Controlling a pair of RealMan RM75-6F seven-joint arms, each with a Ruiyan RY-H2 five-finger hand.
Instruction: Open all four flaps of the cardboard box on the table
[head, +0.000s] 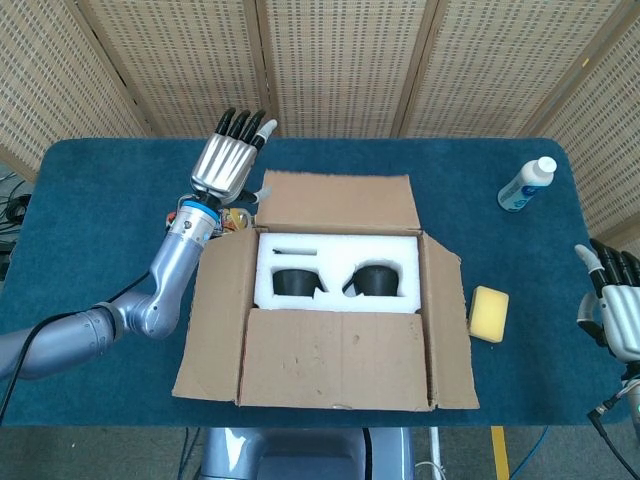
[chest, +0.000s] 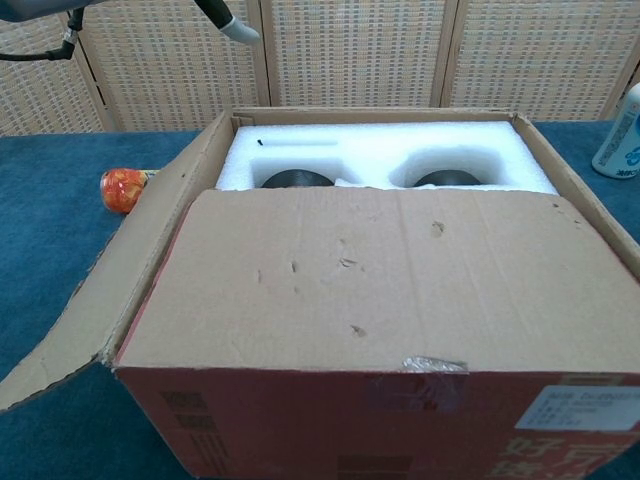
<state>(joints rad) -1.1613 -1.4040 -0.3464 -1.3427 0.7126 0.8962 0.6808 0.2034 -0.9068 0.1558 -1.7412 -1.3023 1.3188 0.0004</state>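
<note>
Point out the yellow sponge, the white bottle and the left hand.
yellow sponge (head: 488, 313), head view, middle of its top face.
white bottle (head: 526, 186), head view, middle of its body.
left hand (head: 225, 165), head view, back of the hand.
</note>
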